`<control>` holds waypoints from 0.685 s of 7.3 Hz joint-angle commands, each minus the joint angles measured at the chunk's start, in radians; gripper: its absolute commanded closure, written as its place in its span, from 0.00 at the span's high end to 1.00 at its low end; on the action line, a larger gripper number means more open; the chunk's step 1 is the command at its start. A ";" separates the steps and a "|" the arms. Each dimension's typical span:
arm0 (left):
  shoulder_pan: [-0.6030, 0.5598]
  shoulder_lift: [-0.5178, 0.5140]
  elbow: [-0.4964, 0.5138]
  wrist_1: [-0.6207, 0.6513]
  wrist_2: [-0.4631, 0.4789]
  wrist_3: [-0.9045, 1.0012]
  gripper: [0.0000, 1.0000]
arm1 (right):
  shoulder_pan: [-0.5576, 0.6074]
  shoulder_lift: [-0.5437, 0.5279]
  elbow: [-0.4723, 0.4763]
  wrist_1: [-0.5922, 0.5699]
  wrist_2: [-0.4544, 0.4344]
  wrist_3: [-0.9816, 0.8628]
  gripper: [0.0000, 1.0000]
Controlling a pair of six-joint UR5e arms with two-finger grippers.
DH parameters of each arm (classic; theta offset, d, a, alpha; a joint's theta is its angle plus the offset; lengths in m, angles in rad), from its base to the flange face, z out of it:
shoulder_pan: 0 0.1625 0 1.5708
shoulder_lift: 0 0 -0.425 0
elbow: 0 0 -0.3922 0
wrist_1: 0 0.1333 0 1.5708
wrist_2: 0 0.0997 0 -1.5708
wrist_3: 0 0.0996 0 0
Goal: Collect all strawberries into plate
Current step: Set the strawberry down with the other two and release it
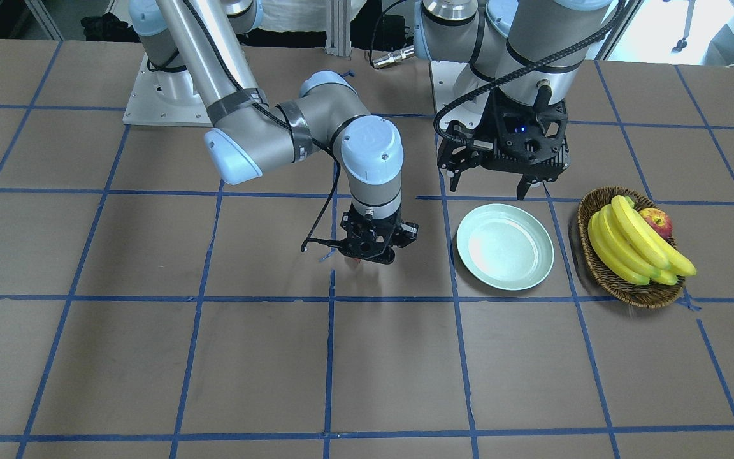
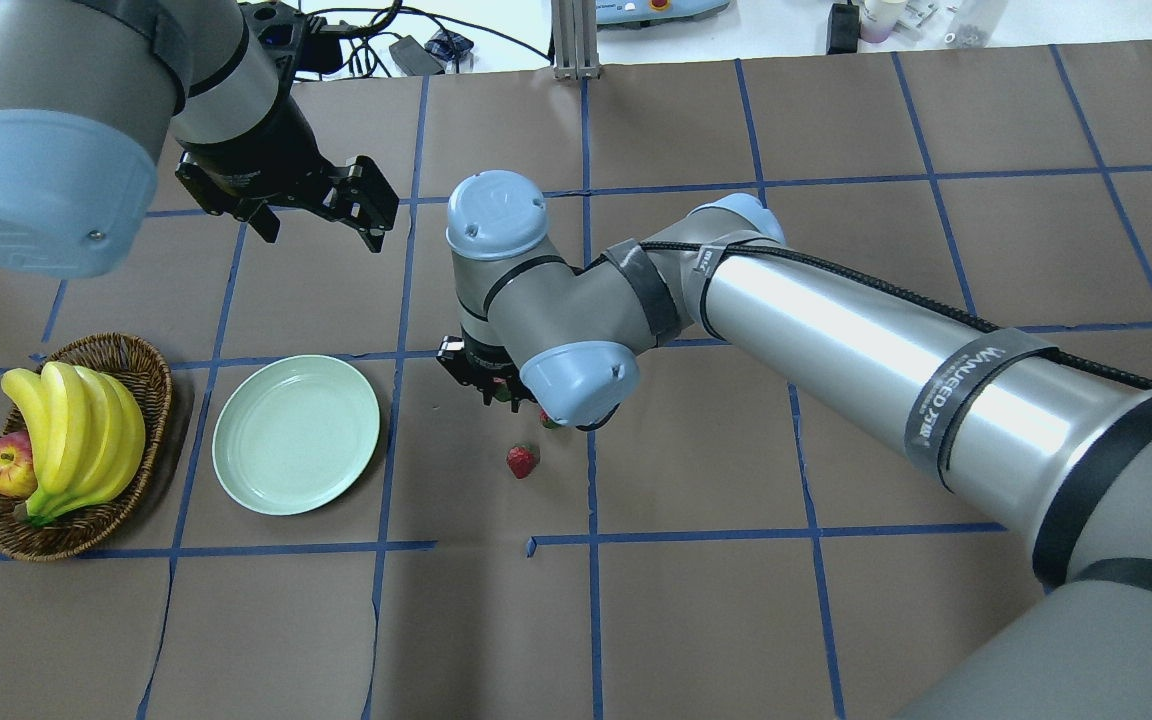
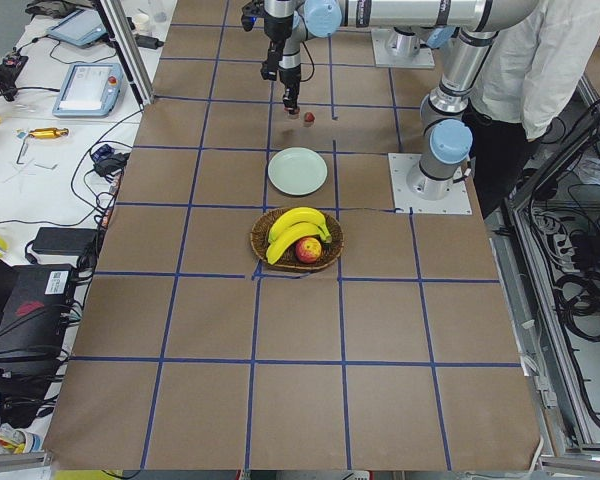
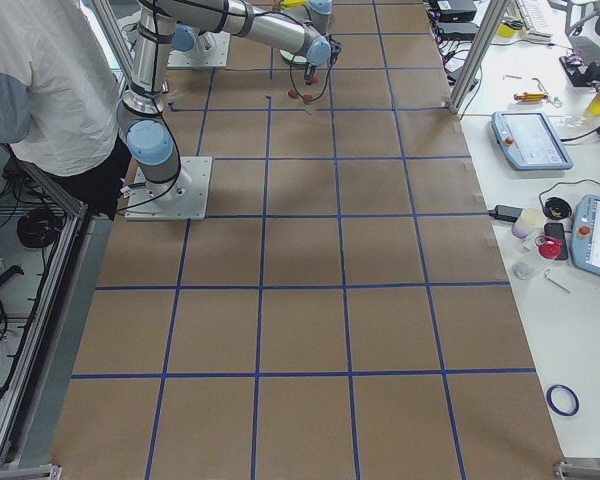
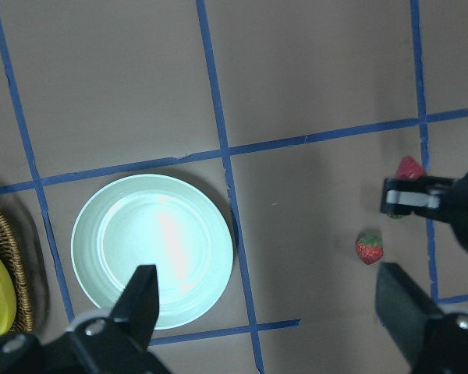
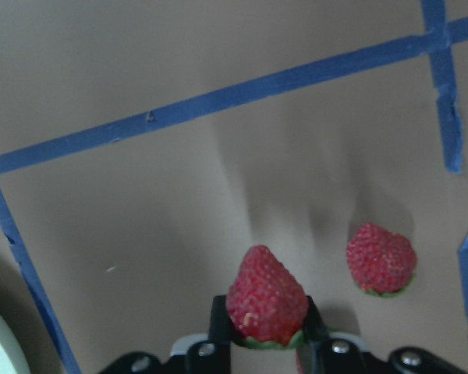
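My right gripper [image 6: 267, 343] is shut on a strawberry [image 6: 267, 300] and holds it low over the table, right of the plate in the overhead view. It also shows in the overhead view [image 2: 492, 385] and the front view [image 1: 367, 255]. A second strawberry [image 2: 521, 461] lies on the table just beside it [image 6: 381, 259]. A third strawberry [image 2: 548, 420] peeks out from under my right elbow. The pale green plate [image 2: 296, 434] is empty; it also shows in the front view [image 1: 504, 247]. My left gripper [image 2: 321, 225] is open and empty, high over the table beyond the plate [image 5: 152, 249].
A brown wicker basket [image 2: 151, 375] with bananas [image 2: 76, 430] and an apple [image 2: 6, 465] stands left of the plate in the overhead view. My long right forearm [image 2: 886, 340] stretches across the table's right half. Blue tape lines grid the brown table.
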 commanded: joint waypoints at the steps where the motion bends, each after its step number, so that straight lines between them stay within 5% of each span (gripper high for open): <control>1: 0.000 0.000 0.000 0.000 0.001 0.001 1.00 | 0.009 0.020 0.001 -0.010 0.011 -0.001 0.68; 2: 0.000 0.000 0.000 0.000 -0.001 0.001 1.00 | 0.008 0.016 0.002 -0.022 0.008 -0.003 1.00; 5: 0.001 0.000 0.000 0.000 0.001 0.001 1.00 | -0.056 -0.084 0.065 -0.009 -0.015 -0.280 1.00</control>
